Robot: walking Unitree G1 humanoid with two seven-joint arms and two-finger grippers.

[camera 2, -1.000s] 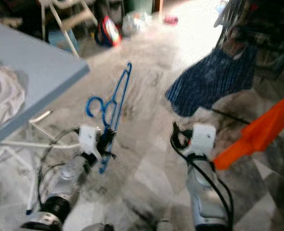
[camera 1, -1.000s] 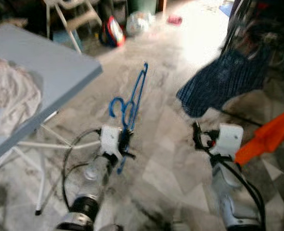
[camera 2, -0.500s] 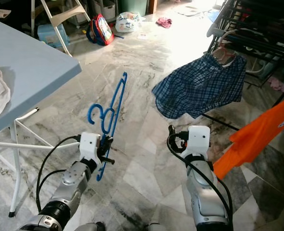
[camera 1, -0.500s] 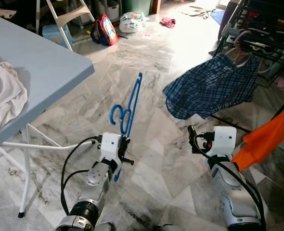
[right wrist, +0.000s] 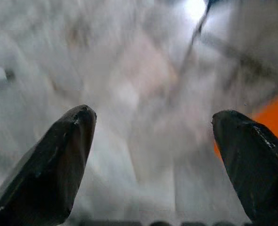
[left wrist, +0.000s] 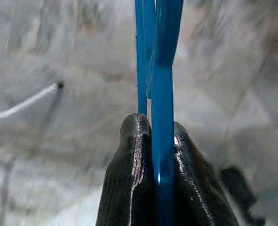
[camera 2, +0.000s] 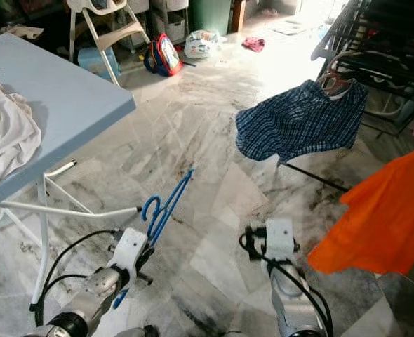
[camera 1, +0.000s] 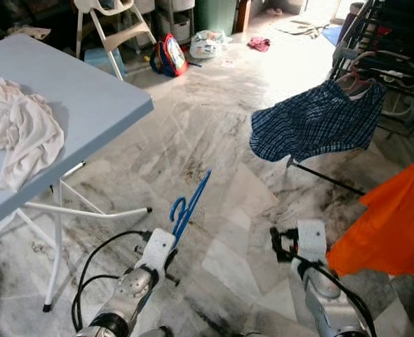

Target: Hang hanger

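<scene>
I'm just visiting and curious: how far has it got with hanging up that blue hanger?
Picked up: the left pincer is shut on the blue hanger, held low over the marble floor. Not hung yet: the drying rack, with a checked shirt on it, stands off to the right. The right pincer is open with nothing between its fingers.

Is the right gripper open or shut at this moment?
Open: the right gripper has its two black fingers wide apart, with blurred floor between them and nothing held.
</scene>
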